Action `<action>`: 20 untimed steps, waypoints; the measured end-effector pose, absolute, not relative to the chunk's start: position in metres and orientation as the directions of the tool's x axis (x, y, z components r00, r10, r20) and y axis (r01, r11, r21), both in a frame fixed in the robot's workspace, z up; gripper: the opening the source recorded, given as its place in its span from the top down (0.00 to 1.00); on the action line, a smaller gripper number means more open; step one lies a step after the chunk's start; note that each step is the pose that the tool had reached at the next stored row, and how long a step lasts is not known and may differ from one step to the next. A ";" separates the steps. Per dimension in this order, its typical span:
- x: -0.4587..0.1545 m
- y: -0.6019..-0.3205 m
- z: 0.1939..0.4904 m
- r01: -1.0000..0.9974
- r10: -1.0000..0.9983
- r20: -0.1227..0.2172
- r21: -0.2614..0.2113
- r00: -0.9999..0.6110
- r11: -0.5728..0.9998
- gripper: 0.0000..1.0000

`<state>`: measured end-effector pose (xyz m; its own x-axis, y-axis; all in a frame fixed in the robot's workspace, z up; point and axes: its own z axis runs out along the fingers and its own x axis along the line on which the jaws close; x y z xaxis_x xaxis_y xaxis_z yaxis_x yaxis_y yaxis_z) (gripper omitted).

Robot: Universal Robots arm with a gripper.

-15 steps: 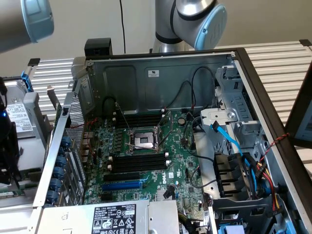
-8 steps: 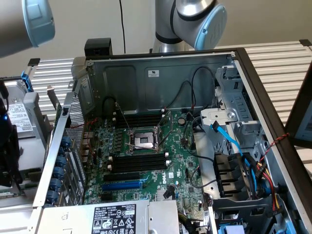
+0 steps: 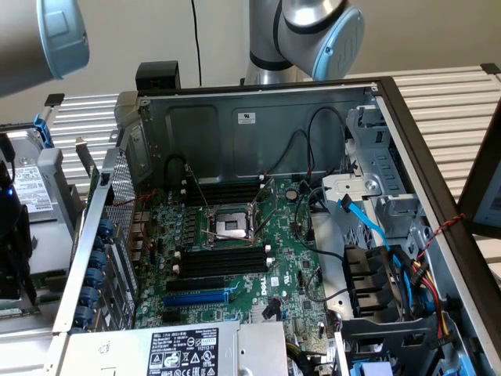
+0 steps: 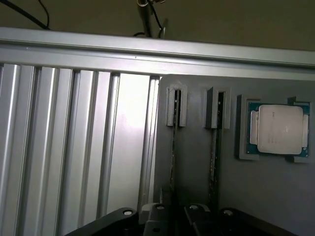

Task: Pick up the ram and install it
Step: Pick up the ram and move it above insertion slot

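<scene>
**Above the grey tray, fingers parted at the ram's end**

Under everything ran the slatted aluminium table [image 4: 74, 147]. On it, in the exterior view, lay the open computer case [image 3: 235, 125]. My arm [image 3: 313, 31] rose behind it at twelve o'clock, with another length of it at ten o'clock. Inside the case the green motherboard [image 3: 290, 266] lay flat, with the power supply [image 3: 188, 348] at six o'clock of it. The processor socket [image 3: 231, 227] sat near the board's middle. Banks of black slots [image 3: 223, 262] lay at six and twelve o'clock of it, and the blue slot [image 3: 196, 298] at seven o'clock.

From my wrist I saw the grey tray [image 4: 256, 196] resting on the table. A processor [image 4: 279, 129] sat in its brackets there, and two sticks stood on edge in holders beside it. The ram [image 4: 173, 147] was the stick farther from the processor, seated in its holder. The second stick [image 4: 215, 152] stood between the two. My gripper [image 4: 177, 219] hung at the ram's near end with my fingers [image 4: 158, 216] a little apart, gripping nothing. Whether they touched the stick I could not tell.
</scene>
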<state>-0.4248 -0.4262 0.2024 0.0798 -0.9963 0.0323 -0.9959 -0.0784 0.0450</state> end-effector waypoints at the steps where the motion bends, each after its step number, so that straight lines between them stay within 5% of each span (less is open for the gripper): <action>1: -0.425 -0.426 0.202 -0.996 -0.996 0.032 0.045 0.080 -0.078 0.83; 20: -0.426 -0.426 0.198 -0.996 -0.996 0.032 0.045 0.080 -0.078 0.88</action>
